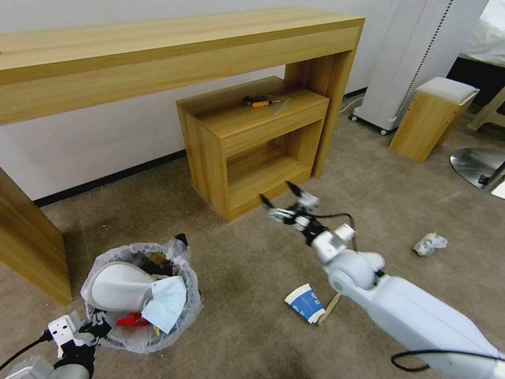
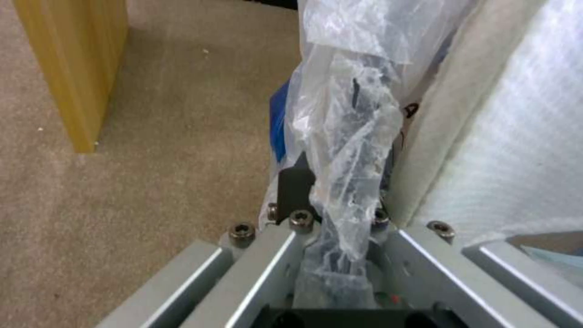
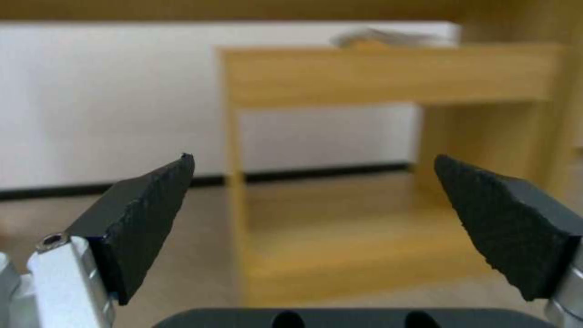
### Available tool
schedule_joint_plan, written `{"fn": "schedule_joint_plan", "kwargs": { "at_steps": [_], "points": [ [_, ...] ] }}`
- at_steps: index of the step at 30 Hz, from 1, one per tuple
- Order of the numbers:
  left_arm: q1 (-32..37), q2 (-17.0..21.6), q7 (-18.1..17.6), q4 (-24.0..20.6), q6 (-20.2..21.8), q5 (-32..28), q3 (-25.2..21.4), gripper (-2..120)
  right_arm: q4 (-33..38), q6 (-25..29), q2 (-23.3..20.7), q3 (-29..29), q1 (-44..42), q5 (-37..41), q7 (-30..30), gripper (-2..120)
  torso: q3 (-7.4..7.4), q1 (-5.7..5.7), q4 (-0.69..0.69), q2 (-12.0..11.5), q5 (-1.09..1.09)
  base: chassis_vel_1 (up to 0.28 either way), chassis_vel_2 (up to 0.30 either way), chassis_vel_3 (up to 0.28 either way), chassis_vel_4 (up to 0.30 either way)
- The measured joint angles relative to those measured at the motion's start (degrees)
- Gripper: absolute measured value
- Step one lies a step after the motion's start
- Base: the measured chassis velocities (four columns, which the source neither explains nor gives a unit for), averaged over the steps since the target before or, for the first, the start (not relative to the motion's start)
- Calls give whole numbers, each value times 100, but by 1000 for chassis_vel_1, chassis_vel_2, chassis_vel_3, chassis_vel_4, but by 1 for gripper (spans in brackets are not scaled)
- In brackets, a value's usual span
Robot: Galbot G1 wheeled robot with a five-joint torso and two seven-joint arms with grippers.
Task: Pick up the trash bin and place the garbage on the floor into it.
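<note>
**binwatcher:** Since you've got the left gripper (image 1: pixel 97 327) pinched on the rim of the trash bin (image 1: pixel 142 295), bag liner (image 2: pixel 346 136) and all, the bin hangs above the beige carpet (image 1: pixel 252 273) right beside that arm, where it's easy to carry along to the litter. Your left wrist view shows the crinkly plastic caught between the fingers, so I'd guess the grip is on liner plus rim rather than bare rim. That could slip if you move fast.

**carpetcrew:** Agreed. You've already got a white slipper (image 1: pixel 118 287), a pale blue face mask (image 1: pixel 167 302) and a red wrapper (image 1: pixel 130 319) inside the bin, so it's partly loaded.

**binwatcher:** Your right gripper (image 1: pixel 278 200) hangs on the far side of the bin, up in front of the small wooden cabinet (image 1: pixel 252 147), fingers spread wide with nothing between them. Looks ready for the next grab.

**carpetcrew:** Still out on the carpet beyond the bin from your left arm: the blue-and-white paper cup (image 1: pixel 305 302) with a wooden stick (image 1: pixel 330 308) touching it, and farther out a crumpled white wad (image 1: pixel 430 243). You've got roughly half left, I reckon.
</note>
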Motion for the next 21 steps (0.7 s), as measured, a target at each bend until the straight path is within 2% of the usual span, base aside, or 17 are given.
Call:
{"fn": "schedule_joint_plan", "kwargs": {
  "at_steps": [1, 4, 7, 15, 21],
  "points": [
    [0, 0, 0, 0, 0, 0, 0, 0, 0, 0, 0, 0, 0, 0, 0, 100, 0, 0, 0, 0, 0, 0, 0, 0, 0],
    [-49, 5, 19, 0, -4, -8, 0, 0, -225, 112, -66, 604, -582, -215, 167, 100, 0, 0, 0, 0, -3, 0, 0, 0, 0],
    [-72, -12, 48, -10, -12, 30, 7, 0, -328, 230, 1, 893, -697, -373, 220, 100, 0, 0, 1, 0, -4, 0, 0, 0, 0],
    [-144, -59, 144, -26, -53, 100, 37, 0, -288, 410, 281, 1628, -1025, -780, 259, 100, 0, 0, 2, 0, -4, 0, 0, 0, 0],
    [-194, -119, 204, 25, -101, 228, 43, 0, -358, 644, 435, 1962, -1236, -912, 152, 100, 0, 0, 1, 0, -4, 0, 0, 0, 0]
  ]
}}
